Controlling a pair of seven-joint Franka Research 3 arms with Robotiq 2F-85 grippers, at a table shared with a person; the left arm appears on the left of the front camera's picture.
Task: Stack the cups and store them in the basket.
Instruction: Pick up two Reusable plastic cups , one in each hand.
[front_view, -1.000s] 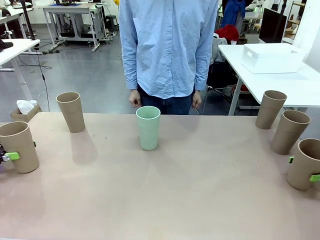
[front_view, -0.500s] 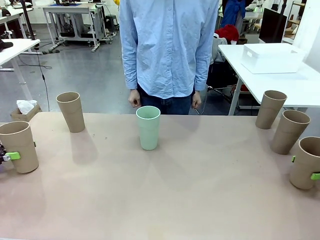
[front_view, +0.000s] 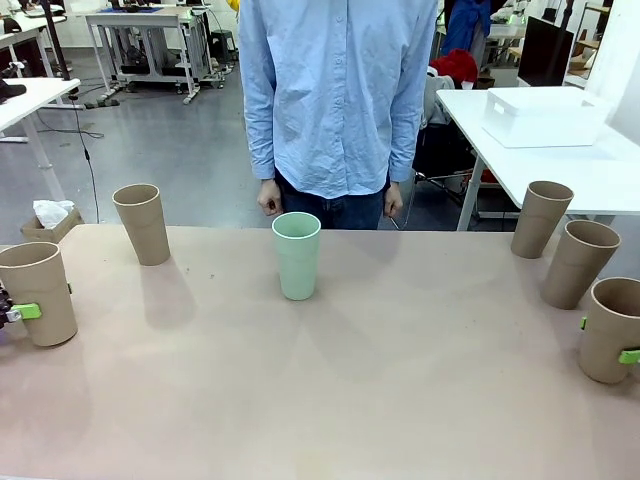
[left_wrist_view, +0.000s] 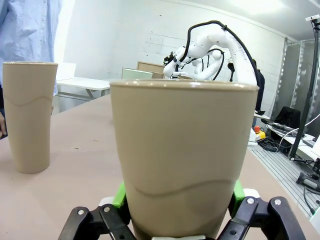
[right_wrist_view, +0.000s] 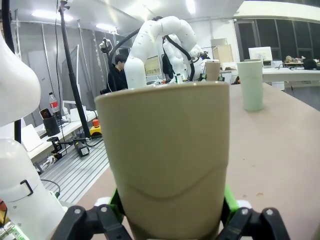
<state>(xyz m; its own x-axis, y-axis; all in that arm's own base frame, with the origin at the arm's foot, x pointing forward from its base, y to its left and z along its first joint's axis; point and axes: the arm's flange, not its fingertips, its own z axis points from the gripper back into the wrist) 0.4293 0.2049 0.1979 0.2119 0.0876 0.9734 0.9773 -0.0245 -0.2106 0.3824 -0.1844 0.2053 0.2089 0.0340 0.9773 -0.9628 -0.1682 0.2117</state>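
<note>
Near the table's left edge my left gripper (front_view: 48, 300) is shut on a tan cup (front_view: 36, 280). The left wrist view shows this cup (left_wrist_view: 182, 140) upright between the green pads (left_wrist_view: 119, 195). At the right edge my right gripper (front_view: 606, 340) is shut on another tan cup (front_view: 612, 312), which stands close up in the right wrist view (right_wrist_view: 165, 140). A mint green cup (front_view: 297, 254) stands at the middle. More tan cups stand at the back left (front_view: 142, 222) and on the right (front_view: 541, 218) (front_view: 580, 262). The white basket (front_view: 545, 116) sits on a separate white table behind.
A person in a blue shirt (front_view: 335, 90) stands at the far edge behind the mint cup, hands hanging down. The tan table (front_view: 320, 400) is bare across its front and middle. The white side table (front_view: 600, 175) lies off the far right corner.
The cup in my right gripper has shifted a little and stands slightly straighter. The left gripper, the other cups and the person stay put.
</note>
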